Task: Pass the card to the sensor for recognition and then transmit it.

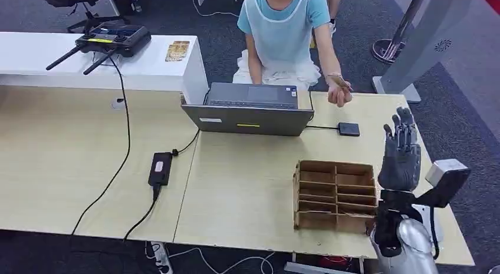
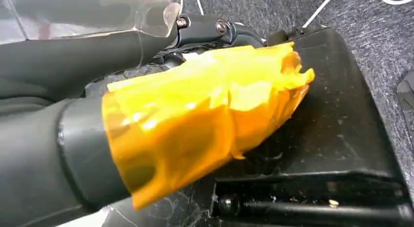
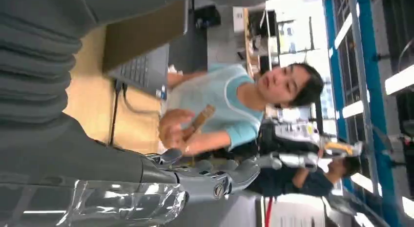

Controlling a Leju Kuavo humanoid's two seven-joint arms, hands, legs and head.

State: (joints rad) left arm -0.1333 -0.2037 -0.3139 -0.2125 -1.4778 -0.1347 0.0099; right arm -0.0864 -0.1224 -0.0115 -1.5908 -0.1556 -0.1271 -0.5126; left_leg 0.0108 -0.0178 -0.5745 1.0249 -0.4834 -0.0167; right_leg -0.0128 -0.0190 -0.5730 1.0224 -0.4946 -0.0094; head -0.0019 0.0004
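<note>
A person in a light blue top sits behind the table and holds a tan card [image 1: 338,81] in one hand [image 1: 340,95] above the table's far right part. The right wrist view shows that card [image 3: 201,118] pinched in the person's fingers, a short way beyond my fingertips. A small black square sensor [image 1: 349,129] lies on the table, wired to the laptop. My right hand [image 1: 402,151] is raised at the table's right edge, fingers up and apart, holding nothing; its fingers [image 3: 215,184] stretch toward the person. My left hand [image 2: 200,28] hangs low with straight fingers and nothing in it.
An open grey laptop [image 1: 250,109] stands mid-table, its back toward me. A wooden compartment box [image 1: 335,194] sits just left of my right arm. A black power brick [image 1: 160,168] and cables lie on the left. A white desk [image 1: 35,53] carries a black controller [image 1: 112,38].
</note>
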